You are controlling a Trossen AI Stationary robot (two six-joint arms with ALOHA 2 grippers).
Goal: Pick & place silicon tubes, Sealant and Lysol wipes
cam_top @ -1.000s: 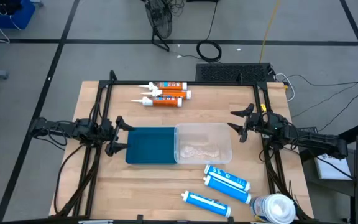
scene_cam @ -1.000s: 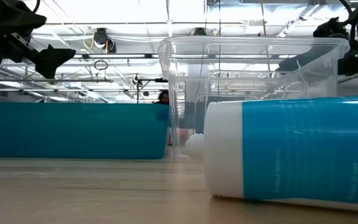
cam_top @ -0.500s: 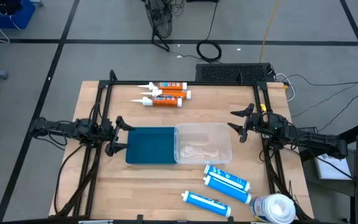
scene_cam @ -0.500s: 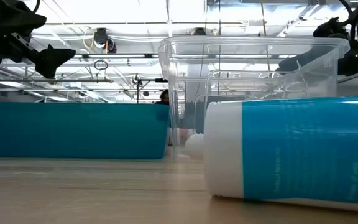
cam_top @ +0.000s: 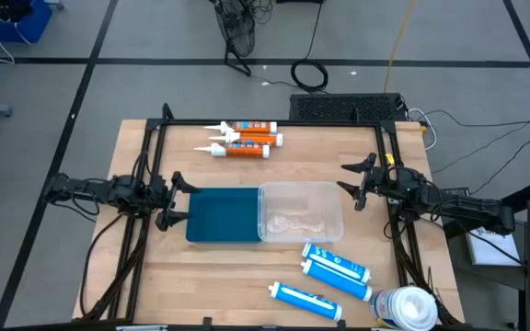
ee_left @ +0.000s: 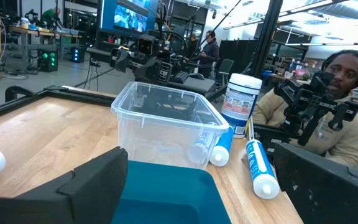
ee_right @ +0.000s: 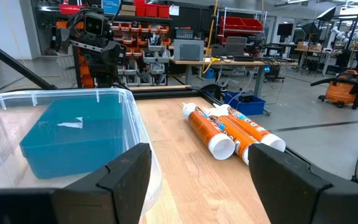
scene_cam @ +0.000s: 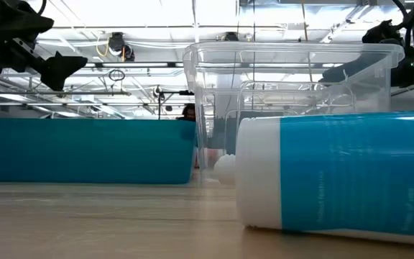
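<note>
**Both arms parked, all items still on the table**

Nearest edge, right corner: Lysol wipes, upright, white lid up. Just left of it lie three blue tubes, on their sides, nozzles pointing left and far. The low view's lower right is filled by one of them; the high and left wrist views show their count and spread.

Mid-table: blue bin and clear bin, touching side by side. The clear bin holds only something pale and crumpled, which I cannot identify. Judgement: these are the drop targets, set central so either arm reaches.

Left gripper hovers just left of the blue bin, fingers spread, holding nothing. Right gripper hovers just right of the clear bin, fingers likewise apart and empty. Judgement: a ready pose, with no pick begun.

Far edge: three orange tubes lie together, nozzles left. The right wrist view shows their white caps plainly. The left wrist view adds a seated person beyond the table, unseen from above.
</note>
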